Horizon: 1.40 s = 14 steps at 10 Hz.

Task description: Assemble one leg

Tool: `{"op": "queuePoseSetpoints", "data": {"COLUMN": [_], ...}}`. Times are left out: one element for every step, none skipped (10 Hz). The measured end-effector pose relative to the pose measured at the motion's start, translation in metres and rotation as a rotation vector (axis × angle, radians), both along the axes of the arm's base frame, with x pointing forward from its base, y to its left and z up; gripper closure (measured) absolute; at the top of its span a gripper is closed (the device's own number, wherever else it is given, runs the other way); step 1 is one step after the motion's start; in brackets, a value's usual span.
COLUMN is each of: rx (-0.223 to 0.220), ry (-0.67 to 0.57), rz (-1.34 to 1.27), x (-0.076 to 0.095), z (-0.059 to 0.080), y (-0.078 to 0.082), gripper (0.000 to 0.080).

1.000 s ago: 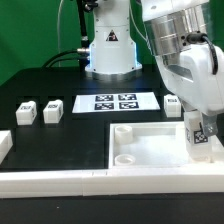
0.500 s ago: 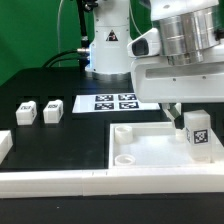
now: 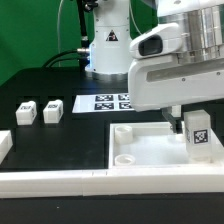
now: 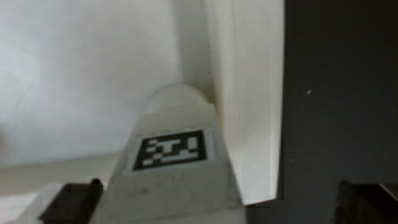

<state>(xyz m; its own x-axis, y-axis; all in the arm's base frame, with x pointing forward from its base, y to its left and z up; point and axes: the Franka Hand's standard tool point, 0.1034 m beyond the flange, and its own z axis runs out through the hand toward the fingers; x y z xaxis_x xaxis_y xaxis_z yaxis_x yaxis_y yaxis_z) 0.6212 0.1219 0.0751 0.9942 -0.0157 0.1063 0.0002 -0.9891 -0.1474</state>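
A white leg (image 3: 200,134) with a square tag stands upright on the right part of the large white panel (image 3: 140,146). My gripper (image 3: 186,118) hangs right over it, and the leg's top is in plain view. In the wrist view the leg (image 4: 175,170) lies between my two dark fingertips (image 4: 79,201). The gripper (image 4: 222,203) is open. One fingertip is close beside the leg, and the other stands apart with a dark gap between.
Two more tagged legs (image 3: 27,110) (image 3: 52,110) lie on the black table at the exterior view's left, and another white piece (image 3: 4,143) sits at the left edge. The marker board (image 3: 104,102) lies behind the panel. A white ledge (image 3: 50,181) runs along the front.
The hand has turned about its axis above the leg, but the leg's tag has not turned. Over the last half second the hand has turned further.
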Motion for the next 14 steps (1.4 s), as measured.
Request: {"op": "queuePoseSetpoints", "data": {"rx": [-0.014,-0.017,-0.017,-0.017,-0.017,-0.017,-0.019,-0.021,-0.021,-0.018,-0.018,-0.007,0.004,0.025], "ry": [-0.013,-0.015,-0.015,-0.015,-0.015,-0.015,-0.017,-0.016,-0.016,-0.013,-0.013,0.0,0.013,0.031], "rz": [0.097,0.12,0.119,0.119,0.119,0.119,0.118,0.115,0.114,0.094,0.093,0.005,-0.084,-0.216], "x": [0.0,0.0,-0.0001,-0.0001,-0.0002,-0.0002,0.0005,0.0007,0.0006,0.0006,0.0006,0.0006,0.0006,0.0007], "z": [-0.0003,-0.0011,-0.0011,-0.0012,-0.0012,-0.0012,-0.001,-0.0016,-0.0018,-0.0018,-0.0019,-0.002,-0.002,-0.0023], "y": [-0.0006,-0.0033,-0.0026,-0.0027,-0.0027,-0.0027,-0.0045,-0.0067,-0.0068,-0.007,-0.0071,-0.0075,-0.0077,-0.009], "gripper": [0.015,0.015,0.015,0.015,0.0239,0.0239,0.0438,0.0502,0.0502,0.0502,0.0502,0.0502,0.0502,0.0502]}}
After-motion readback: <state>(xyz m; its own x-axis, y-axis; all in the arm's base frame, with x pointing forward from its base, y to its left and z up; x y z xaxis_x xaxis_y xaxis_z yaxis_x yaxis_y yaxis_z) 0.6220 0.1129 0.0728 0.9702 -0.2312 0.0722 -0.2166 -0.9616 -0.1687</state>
